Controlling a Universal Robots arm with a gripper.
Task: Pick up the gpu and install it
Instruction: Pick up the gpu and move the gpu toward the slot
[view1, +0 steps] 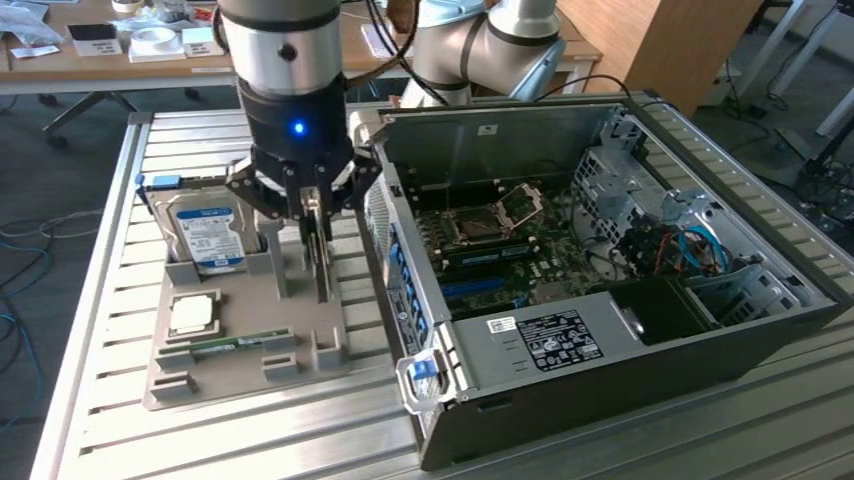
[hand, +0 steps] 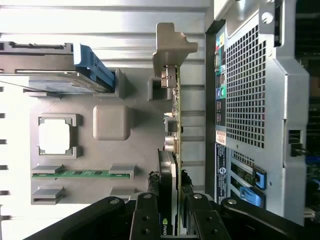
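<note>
One gripper pinches the graphics card between narrowly set jaws, the card hanging on edge above the gray tray beneath them, already lifted, and the open computer case alongside awaits it.

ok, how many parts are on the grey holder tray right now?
3: hard drive upright at the far end, CPU in its square pocket, RAM stick on edge near the front; the gpu is off the tray, in the gripper. Nothing looks hidden.
</note>
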